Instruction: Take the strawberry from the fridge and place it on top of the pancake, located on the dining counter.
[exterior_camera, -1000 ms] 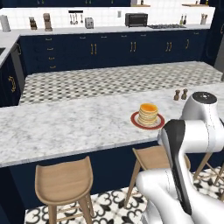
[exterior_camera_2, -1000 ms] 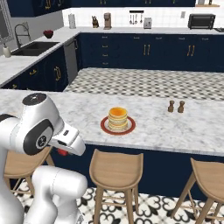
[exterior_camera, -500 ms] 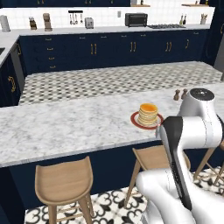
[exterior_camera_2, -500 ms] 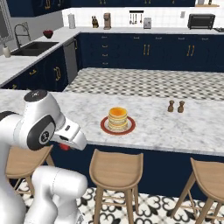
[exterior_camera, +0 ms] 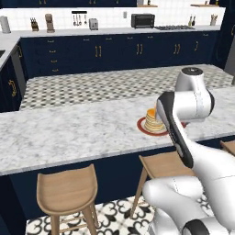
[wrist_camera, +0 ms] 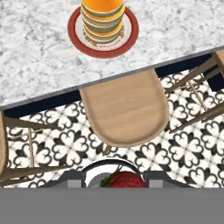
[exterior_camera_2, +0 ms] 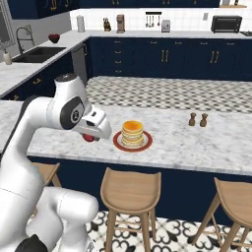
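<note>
A stack of golden pancake (exterior_camera_2: 132, 133) rounds sits on a red-rimmed plate (exterior_camera_2: 118, 143) on the marbled dining counter (exterior_camera_2: 197, 142). My gripper (exterior_camera_2: 90, 137) hovers at the counter's near edge, just left of the plate, shut on the small red strawberry (exterior_camera_2: 88, 138). In the hand view the strawberry (wrist_camera: 124, 180) shows at the bottom between the fingers. The pancake (wrist_camera: 103, 19) is at the top of that view, on the counter (wrist_camera: 35, 52). In the left base view my own arm covers the hand, and the pancake (exterior_camera: 153, 120) peeks out beside it. The fridge is out of view.
Round wooden stools (exterior_camera_2: 130, 189) stand under the counter's near edge, one (wrist_camera: 124, 107) right below the hand. Two brown shakers (exterior_camera_2: 198, 119) stand right of the plate. Navy cabinets and a white appliance counter (exterior_camera: 114, 31) line the far wall.
The hand has risen and swung toward the plate, carrying the strawberry from below the counter edge up to counter height. Plate and pancake have not moved.
</note>
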Available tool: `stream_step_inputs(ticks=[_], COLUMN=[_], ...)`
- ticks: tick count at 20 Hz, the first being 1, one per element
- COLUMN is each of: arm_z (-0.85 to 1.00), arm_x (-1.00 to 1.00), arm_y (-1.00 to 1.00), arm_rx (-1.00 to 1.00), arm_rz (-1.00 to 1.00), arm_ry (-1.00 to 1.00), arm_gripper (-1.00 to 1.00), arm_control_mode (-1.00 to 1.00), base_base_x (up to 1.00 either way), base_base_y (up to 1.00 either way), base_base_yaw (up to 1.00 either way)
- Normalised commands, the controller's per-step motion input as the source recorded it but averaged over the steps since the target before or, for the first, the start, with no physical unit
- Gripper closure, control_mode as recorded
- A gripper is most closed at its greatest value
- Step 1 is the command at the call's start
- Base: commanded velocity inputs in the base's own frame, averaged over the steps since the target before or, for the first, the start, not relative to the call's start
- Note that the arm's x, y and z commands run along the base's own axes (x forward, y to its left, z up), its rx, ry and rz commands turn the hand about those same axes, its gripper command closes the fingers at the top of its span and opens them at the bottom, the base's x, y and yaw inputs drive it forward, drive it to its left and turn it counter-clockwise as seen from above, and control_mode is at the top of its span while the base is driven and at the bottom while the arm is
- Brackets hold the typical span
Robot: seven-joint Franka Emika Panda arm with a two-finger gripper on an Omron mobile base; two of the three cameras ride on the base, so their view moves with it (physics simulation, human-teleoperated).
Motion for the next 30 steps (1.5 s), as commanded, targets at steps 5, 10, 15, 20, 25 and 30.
stream_step_inputs(ticks=[5,10,15,20,25,30], arm_z=[-0.09,-0.07,-0.22,-0.2,-0.33,-0.37], arm_x=[1.0,1.0,1.0,1.0,1.0,1.0], arm_y=[-0.32,-0.31,-0.3,0.0,-0.18,-0.28], arm_rx=[0.12,0.05,0.0,-0.05,0.02,0.02], arm_rz=[0.01,0.07,-0.01,-0.12,-0.05,-0.02], arm_ry=[0.13,0.0,0.06,0.01,0.05,0.11], arm_gripper=[1.0,1.0,1.0,1.0,1.0,1.0], arm_control_mode=[-1.0,-1.0,-1.0,-1.0,-1.0,-1.0], base_base_x=[0.0,0.0,0.0,0.0,0.0,0.0], base_base_y=[0.0,0.0,0.0,0.0,0.0,0.0], base_base_yaw=[0.0,0.0,0.0,0.0,0.0,0.0])
